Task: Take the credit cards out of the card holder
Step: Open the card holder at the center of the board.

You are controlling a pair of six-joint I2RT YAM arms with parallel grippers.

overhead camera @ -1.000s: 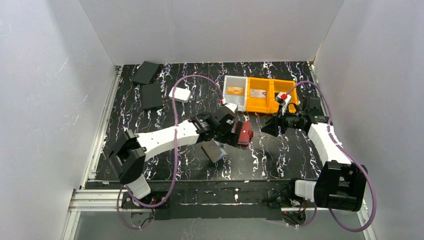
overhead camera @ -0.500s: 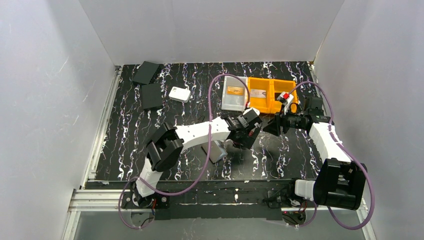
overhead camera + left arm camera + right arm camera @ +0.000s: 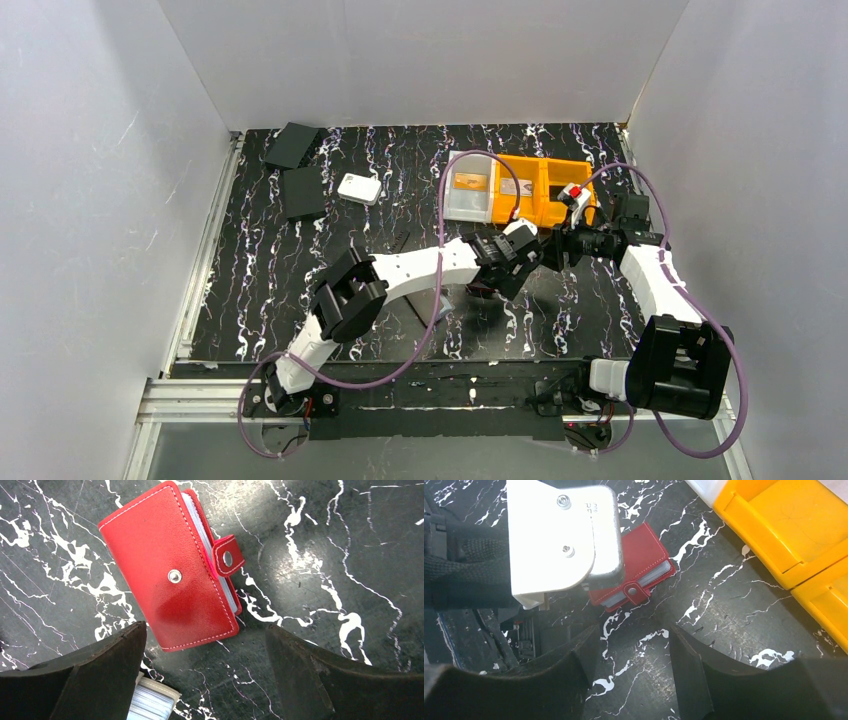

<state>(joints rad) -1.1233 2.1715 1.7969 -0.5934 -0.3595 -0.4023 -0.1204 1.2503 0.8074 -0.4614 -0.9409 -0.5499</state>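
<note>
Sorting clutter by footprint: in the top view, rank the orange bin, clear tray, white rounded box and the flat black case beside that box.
1. orange bin
2. clear tray
3. flat black case
4. white rounded box
Similar depth, so nearness matters little.

The left arm (image 3: 400,272) and the right arm (image 3: 650,280) are each built of smooth white link shells joined by bulky black joint housings, and a purple cable (image 3: 440,200) is looped loosely along each. The left gripper (image 3: 205,626) is fitted with thick matte black fingers (image 3: 95,680), wedge-shaped and slightly rough; the right gripper (image 3: 633,628) is fitted with similar black fingers whose inner faces are curved. On the left wrist a white plate (image 3: 556,535) with a rounded corner is fastened by two silver screws (image 3: 562,500). Faint raised lettering, too small to be read, is carried on it, and a black woven strap (image 3: 464,555) is wrapped beside it.
</note>
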